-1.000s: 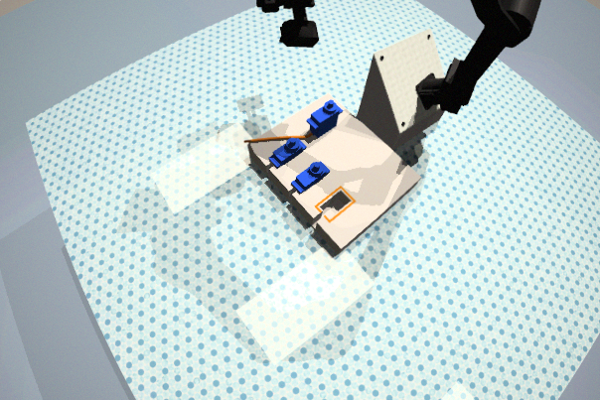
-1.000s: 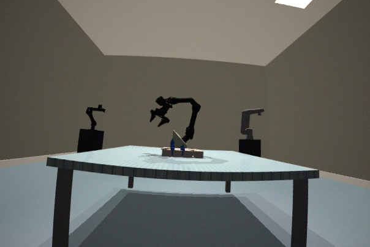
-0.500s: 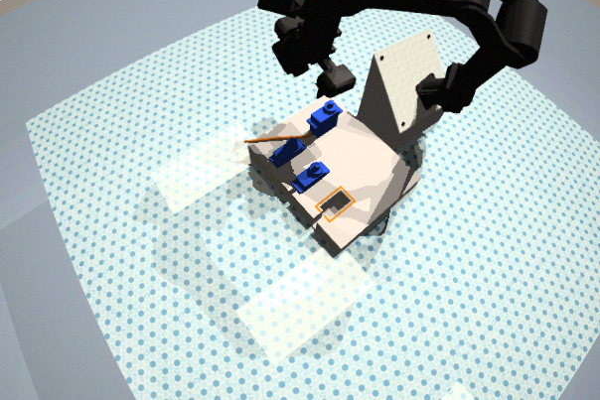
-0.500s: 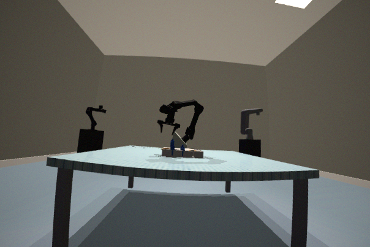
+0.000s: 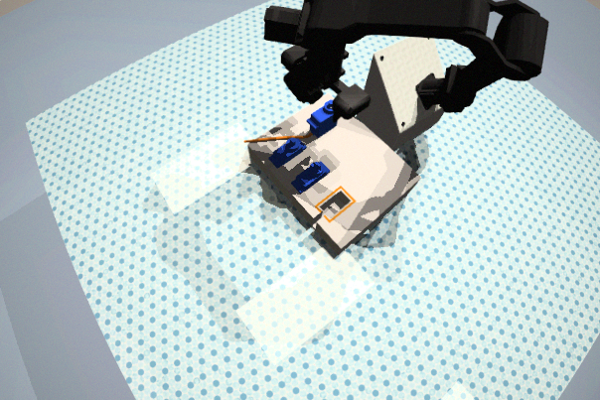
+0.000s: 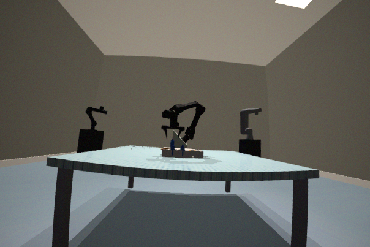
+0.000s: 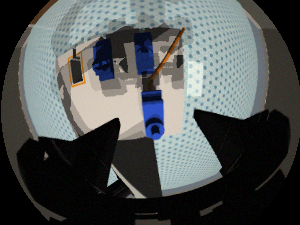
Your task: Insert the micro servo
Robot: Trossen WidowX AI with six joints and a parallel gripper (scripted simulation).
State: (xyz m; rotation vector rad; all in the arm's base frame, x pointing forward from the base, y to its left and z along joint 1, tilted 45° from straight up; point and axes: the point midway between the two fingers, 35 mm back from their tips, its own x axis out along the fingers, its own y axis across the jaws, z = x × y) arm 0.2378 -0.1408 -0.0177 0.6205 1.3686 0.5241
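The loose blue micro servo [image 5: 322, 121] [image 6: 172, 144] [image 7: 153, 111] stands upright on top of the pale deck [image 5: 368, 148] [image 7: 120, 105], its shaft up. Its orange cable [image 5: 278, 138] [image 7: 167, 56] runs out past the deck's edge. The marked pocket [image 5: 340, 199] [image 7: 76, 70], outlined in orange, is empty, with a side notch at the deck's edge. My gripper [image 6: 173, 136] [image 7: 157, 117] is wide open and empty above the deck. In the wrist view the servo lies between the two fingers' lines, lower than the tips. In the top view a finger partly covers the servo's side.
Two more blue servos [image 5: 288, 152] [image 5: 311, 176] [image 7: 104, 60] [image 7: 144, 53] sit in the deck between the loose servo and the marked pocket. A tilted pale panel [image 5: 404, 83] rises behind the deck, beside the arm's base. The deck rests on a dotted mat [image 5: 149, 267].
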